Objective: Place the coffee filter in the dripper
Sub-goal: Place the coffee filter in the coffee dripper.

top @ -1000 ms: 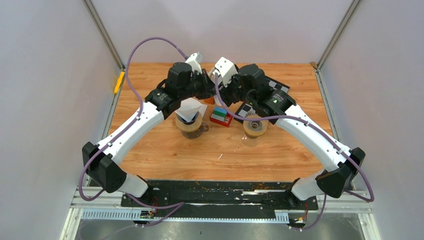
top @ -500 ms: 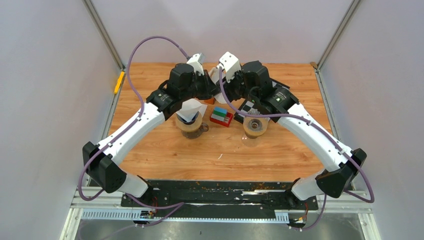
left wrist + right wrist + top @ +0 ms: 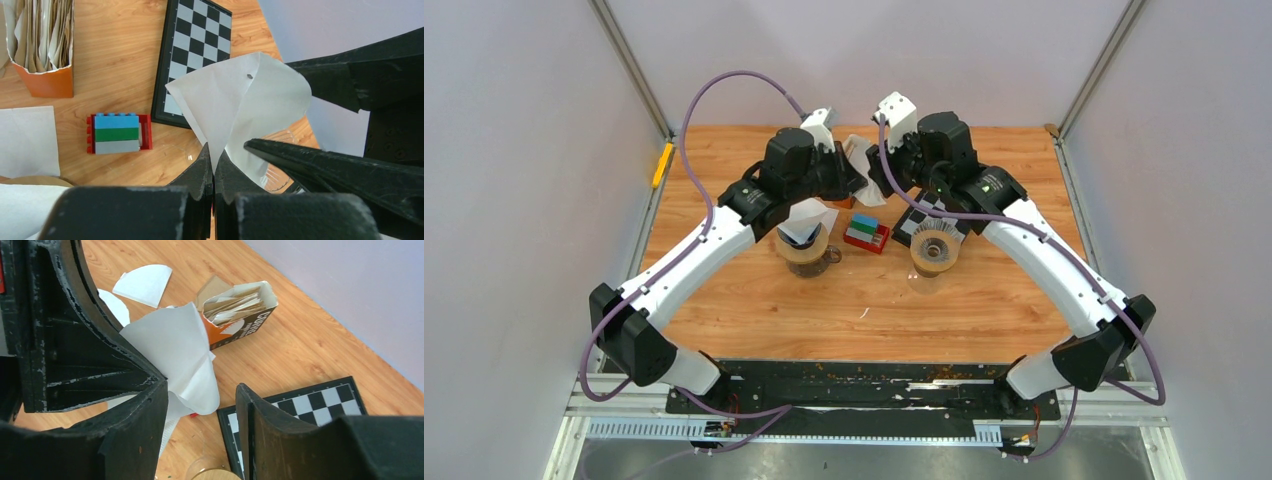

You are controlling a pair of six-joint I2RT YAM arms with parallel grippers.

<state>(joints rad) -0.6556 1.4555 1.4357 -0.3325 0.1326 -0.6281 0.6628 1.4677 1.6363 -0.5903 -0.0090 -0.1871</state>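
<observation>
The left gripper is clamped tight on a corner of the white coffee filter, holding it in the air above and behind the red brick block, while the right gripper stands half open, the paper's loose edge reaching into its gap unpinched.

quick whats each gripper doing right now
Left gripper: closed, pinching the white paper coffee filter.
Right gripper: jaws open around the filter's edge, nothing clamped.

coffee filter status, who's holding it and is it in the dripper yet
Left gripper shut on the coffee filter, held aloft. Right gripper open, jaws either side of it. Dripper has no filter; nothing in the way.
</observation>
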